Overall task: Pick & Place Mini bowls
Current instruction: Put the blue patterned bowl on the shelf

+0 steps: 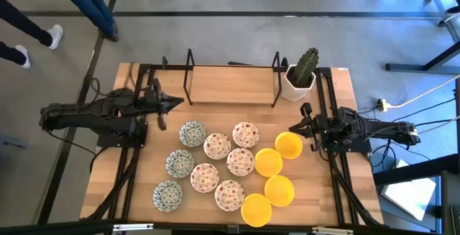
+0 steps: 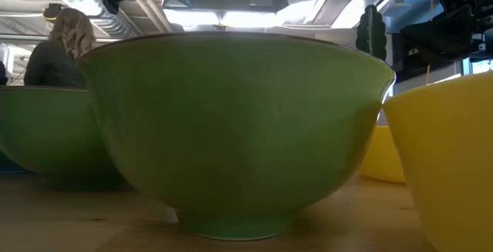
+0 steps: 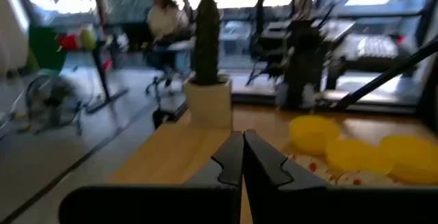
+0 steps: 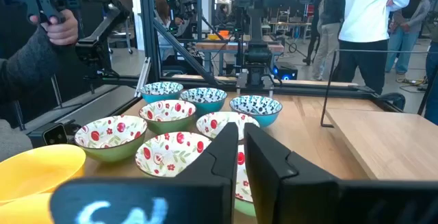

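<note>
- The mini bowls (image 1: 230, 164) sit packed on the front half of the surface (image 1: 230, 84): green-blue patterned ones on the left, red-speckled ones (image 4: 174, 151) in the middle, yellow ones (image 1: 279, 190) on the right. Many rims touch or nearly touch, so fingers coming down on one rim could nudge its neighbour or ride up over it.
- The left end effector (image 1: 175, 104) hangs near the back-left of the group, fingers pressed together and empty. If it descends without opening, it would knock a bowl rather than take it.
- The right end effector (image 1: 294, 125) hangs well above the bowls, near the rearmost yellow one (image 1: 289, 144), fingers nearly together, holding nothing. A sideways sweep lower down could shove that bowl into the next.
- The bowls look glazed and deep; a rim pinch may slip.
- The cactus pot (image 1: 300, 82) stands at the back right, and a high swing of the right arm could tip it.
</note>
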`<move>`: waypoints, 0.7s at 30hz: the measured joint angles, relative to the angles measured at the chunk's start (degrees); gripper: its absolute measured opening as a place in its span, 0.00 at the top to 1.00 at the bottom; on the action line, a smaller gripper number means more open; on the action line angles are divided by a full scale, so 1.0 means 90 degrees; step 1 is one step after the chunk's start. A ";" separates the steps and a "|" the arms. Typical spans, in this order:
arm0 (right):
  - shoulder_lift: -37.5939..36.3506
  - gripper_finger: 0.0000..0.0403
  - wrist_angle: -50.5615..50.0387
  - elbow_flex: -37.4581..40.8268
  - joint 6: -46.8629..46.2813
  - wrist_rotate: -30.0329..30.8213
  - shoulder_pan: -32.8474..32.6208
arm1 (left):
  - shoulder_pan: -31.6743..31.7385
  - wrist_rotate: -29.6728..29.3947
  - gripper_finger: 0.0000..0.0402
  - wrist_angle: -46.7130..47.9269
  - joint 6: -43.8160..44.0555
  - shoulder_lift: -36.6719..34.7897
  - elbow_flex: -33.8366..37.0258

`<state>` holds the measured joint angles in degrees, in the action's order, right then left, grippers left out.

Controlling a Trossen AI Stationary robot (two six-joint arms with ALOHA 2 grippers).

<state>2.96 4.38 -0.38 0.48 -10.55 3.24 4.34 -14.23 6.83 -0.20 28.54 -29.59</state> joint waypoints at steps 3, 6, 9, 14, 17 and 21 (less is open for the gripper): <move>0.0000 0.93 0.0000 0.0000 -0.0006 -0.0003 -0.0002 | 0.0000 -0.0284 0.99 0.0984 0.0311 0.0678 -0.0478; 0.0000 0.93 0.0000 0.0000 -0.0009 -0.0010 -0.0001 | 0.0000 -0.0240 0.99 0.1908 0.0688 0.1264 -0.0869; 0.0000 0.93 0.0000 0.0000 -0.0014 -0.0010 -0.0001 | 0.0000 -0.0038 0.99 0.2666 0.0953 0.1784 -0.1076; 0.0000 0.93 0.0000 0.0000 -0.0009 -0.0010 0.0000 | 0.0002 -0.0172 0.96 0.3139 0.1298 0.2494 -0.1135; 0.0000 0.93 0.0000 0.0000 -0.0020 -0.0010 -0.0002 | 0.0053 -0.0185 0.90 0.3292 0.1429 0.2807 -0.1135; 0.0000 0.93 -0.0005 0.0000 -0.0183 -0.0012 0.0000 | 0.0261 0.0067 0.78 0.3499 0.1470 0.3172 -0.1135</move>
<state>2.96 4.34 -0.38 -1.17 -10.66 3.25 6.68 -13.63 38.32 13.04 57.09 -39.81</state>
